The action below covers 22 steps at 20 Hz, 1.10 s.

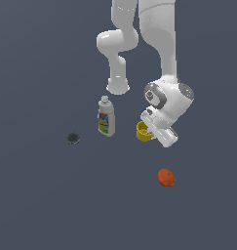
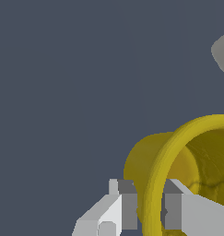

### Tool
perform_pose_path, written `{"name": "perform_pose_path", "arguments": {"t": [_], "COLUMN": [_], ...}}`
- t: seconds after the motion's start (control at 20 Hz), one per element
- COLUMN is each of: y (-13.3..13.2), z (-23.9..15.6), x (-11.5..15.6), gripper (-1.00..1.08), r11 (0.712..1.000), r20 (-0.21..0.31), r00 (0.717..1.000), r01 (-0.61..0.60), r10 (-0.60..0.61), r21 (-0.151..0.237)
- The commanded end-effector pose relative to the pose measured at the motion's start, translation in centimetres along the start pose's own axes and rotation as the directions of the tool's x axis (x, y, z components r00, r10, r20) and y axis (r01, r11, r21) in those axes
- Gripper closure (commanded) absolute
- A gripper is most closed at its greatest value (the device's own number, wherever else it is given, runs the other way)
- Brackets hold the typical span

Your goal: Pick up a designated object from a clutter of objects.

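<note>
1. The gripper has its two fingers set either side of the yellow cup's rim wall, one outside and one inside the mouth, with only a thin gap showing on each side; they look closed or nearly closed on the rim, though actual contact is hard to confirm from the wrist view.
2. In the exterior view the gripper is tilted and low, and the yellow cup sits tucked against it on the exterior view's left (whether the cup is clear of the floor I cannot tell).
3. Further out, the white bottle stands upright, near the cup but apart from it. The orange-red ball lies well apart toward the viewer, and the small dark disc lies beyond the bottle on the exterior view's left.
4. Progress, as a judgement: the reach and alignment look done and the grasp is at or near closure. Left to do are a firm pinch and a clear lift away from the clutter.
</note>
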<state>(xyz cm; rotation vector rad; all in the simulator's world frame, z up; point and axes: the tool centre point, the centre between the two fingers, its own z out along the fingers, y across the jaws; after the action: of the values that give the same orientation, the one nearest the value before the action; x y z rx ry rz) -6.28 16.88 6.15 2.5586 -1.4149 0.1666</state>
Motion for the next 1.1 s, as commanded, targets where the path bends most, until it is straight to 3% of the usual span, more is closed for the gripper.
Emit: {"name": "perform_pose_path", "arguments": {"t": [0.0,0.5,1.05], "y": [0.2,2.7,7.6], "z": [-0.5,-4.3,-12.4], "x": [0.3,3.1,8.7], "gripper": [1.08,1.08,1.08], "r11": [1.0,1.0,1.0], "r20": [0.0,0.0,0.003], "r00": [1.0,1.0,1.0], "r01": [-0.001,-0.001,0.0], "r10": [0.001,0.001,0.0], "r21": [0.002,0.001,0.002]}}
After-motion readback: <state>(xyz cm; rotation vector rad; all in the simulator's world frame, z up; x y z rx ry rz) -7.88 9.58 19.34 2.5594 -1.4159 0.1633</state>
